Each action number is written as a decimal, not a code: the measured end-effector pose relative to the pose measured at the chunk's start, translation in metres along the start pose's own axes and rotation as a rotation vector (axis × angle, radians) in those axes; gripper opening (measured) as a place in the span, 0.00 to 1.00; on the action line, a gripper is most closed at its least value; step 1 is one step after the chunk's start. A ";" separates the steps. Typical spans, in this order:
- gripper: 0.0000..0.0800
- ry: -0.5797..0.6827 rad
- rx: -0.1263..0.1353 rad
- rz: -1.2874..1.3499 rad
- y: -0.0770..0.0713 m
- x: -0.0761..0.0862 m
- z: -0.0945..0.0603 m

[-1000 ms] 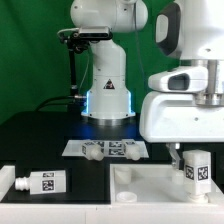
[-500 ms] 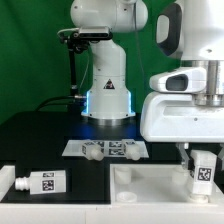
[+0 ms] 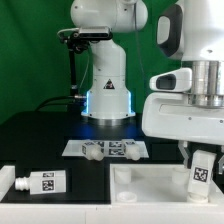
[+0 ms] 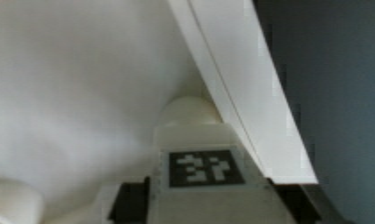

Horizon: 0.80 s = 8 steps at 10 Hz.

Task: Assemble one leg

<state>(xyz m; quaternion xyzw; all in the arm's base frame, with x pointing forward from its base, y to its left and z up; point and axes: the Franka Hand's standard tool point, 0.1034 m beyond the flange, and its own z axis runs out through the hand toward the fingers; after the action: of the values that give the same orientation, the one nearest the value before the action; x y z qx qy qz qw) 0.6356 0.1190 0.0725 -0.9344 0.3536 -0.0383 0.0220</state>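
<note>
In the wrist view the tool [image 4: 205, 200] is clamped on the leg [image 4: 202, 150], dark fingers [image 4: 134, 203] showing on both sides of its tagged body. The leg's long axis runs straight out from the tool, its rounded narrower end leading. That end sits in the corner socket of the white tray-like board [image 4: 68, 90], just beside its raised rim.

In the exterior view the leg [image 3: 203, 168] stands nearly upright (slightly tilted) in the socket at the board's near right corner. The coming move likely turns on lining this axis up with that socket.

Farther off, another leg [image 3: 38, 183] lies on its side on the counter [image 3: 40, 130], and the marker board [image 3: 107, 150] sits before the robot base.
</note>
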 end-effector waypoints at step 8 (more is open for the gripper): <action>0.68 -0.032 0.000 0.086 -0.002 -0.001 0.001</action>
<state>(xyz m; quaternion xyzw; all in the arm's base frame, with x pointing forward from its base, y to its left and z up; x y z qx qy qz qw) 0.6362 0.1208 0.0717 -0.9189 0.3928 -0.0224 0.0292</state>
